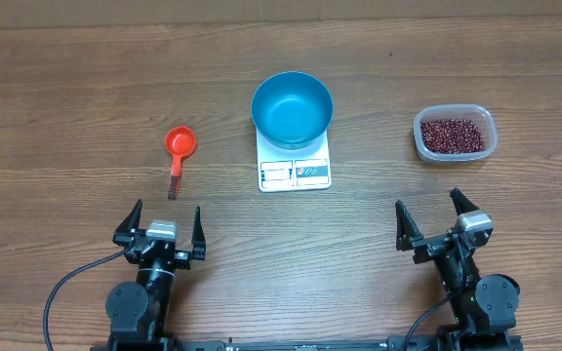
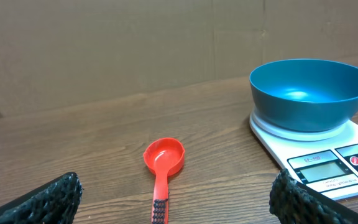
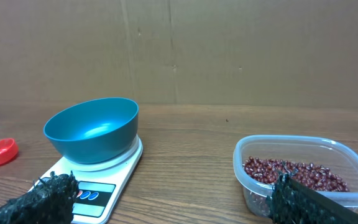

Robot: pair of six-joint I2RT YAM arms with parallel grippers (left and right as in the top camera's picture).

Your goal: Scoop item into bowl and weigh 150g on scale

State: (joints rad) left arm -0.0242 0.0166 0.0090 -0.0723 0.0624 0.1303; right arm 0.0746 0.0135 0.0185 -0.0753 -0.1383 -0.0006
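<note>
"Grippers sit nearest the view. How do they stand?"

"Left gripper (image 1: pixel 166 213) and right gripper (image 1: pixel 427 203) hover above the near edge of the table (image 1: pixel 66 88), jaws spread wide, holding nothing."

"Where is the scoop?"

"A red scoop (image 1: pixel 179 146) lies just beyond the left gripper, almost straight ahead. Its handle runs near to far, with the grip end nearest and the cup at the far end. The left arm is much the closer one."

"And the beans?"

"Beans (image 1: pixel 450 136) fill a clear tub (image 1: pixel 490 125) at far right, ahead of the right gripper and well apart from the scoop. The blue bowl (image 1: pixel 292 107) sits empty on the scale (image 1: pixel 295 173), between scoop and tub."

"So the next move?"

"Probably the left arm reaches forward, with its jaws set across the handle."
</note>
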